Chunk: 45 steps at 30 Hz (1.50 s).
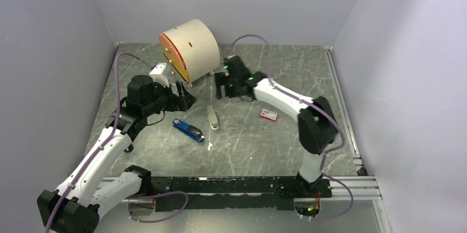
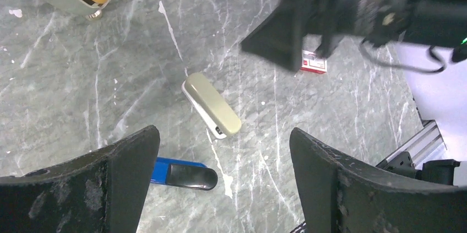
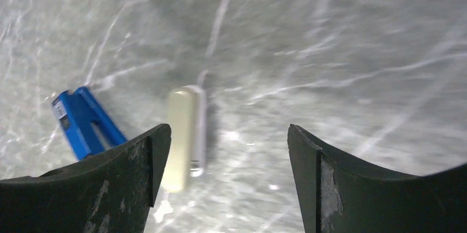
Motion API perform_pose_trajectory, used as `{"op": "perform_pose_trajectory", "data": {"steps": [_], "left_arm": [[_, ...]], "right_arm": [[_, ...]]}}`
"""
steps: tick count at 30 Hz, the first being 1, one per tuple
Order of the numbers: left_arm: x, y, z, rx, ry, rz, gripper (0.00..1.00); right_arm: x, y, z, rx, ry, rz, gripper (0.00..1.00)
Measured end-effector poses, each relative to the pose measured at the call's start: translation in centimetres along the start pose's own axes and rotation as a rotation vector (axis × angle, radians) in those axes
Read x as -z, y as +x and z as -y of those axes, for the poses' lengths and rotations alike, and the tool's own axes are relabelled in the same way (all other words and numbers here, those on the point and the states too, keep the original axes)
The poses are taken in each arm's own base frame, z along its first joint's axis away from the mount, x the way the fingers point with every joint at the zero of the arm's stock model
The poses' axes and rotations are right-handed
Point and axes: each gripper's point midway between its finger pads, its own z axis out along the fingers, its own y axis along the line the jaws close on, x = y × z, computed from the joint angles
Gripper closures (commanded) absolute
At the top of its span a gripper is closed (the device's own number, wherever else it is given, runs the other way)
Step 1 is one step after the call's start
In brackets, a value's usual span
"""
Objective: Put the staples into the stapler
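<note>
Left gripper (image 2: 224,134) wide apart, stapler (image 2: 184,173) on the table well below.

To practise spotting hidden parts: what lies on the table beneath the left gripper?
A beige stapler, in full view between the fingers of the left gripper, and a blue stapler partly covered by one finger.

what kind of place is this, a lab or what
Probably a lab robot cell: plain walls box in a marbled table, two arms are bolted to a rail, and a blue stapler lies out.
</note>
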Motion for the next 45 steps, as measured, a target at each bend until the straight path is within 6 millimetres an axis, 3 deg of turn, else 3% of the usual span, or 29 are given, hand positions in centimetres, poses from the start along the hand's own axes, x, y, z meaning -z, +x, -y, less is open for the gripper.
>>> {"op": "perform_pose_trajectory", "data": {"steps": [3, 7, 10, 13, 18, 26, 33, 45], "left_arm": [[0.1, -0.3, 0.2, -0.005, 0.005, 0.001, 0.07], [0.7, -2.4, 0.9, -0.039, 0.01, 0.048, 0.06], [1.4, -4.0, 1.5, -0.066, 0.016, 0.093, 0.06], [1.6, -4.2, 1.6, -0.073, 0.017, 0.1, 0.03], [1.7, -4.3, 1.3, -0.073, 0.0, 0.105, 0.03], [1.8, -4.4, 1.2, -0.076, -0.009, 0.114, 0.03], [0.5, -2.9, 1.3, -0.093, 0.003, 0.059, 0.03], [-1.6, -1.8, 1.7, -0.094, 0.036, 0.002, 0.08]], "right_arm": [[2.7, -2.6, 4.9, 0.04, 0.028, 0.091, 0.15], [5.2, -0.8, 11.7, 0.183, 0.109, 0.099, 0.12], [5.8, 1.3, 13.5, 0.313, 0.112, 0.06, 0.13], [5.8, 1.5, 14.4, 0.4, 0.095, 0.037, 0.14], [5.9, 2.0, 17.7, 0.494, 0.156, -0.024, 0.15], [5.2, 5.7, 19.1, 0.607, 0.093, -0.196, 0.17], [3.5, 9.7, 19.4, 0.609, -0.002, -0.354, 0.19], [3.3, 10.5, 19.3, 0.613, -0.062, -0.376, 0.26]]}}
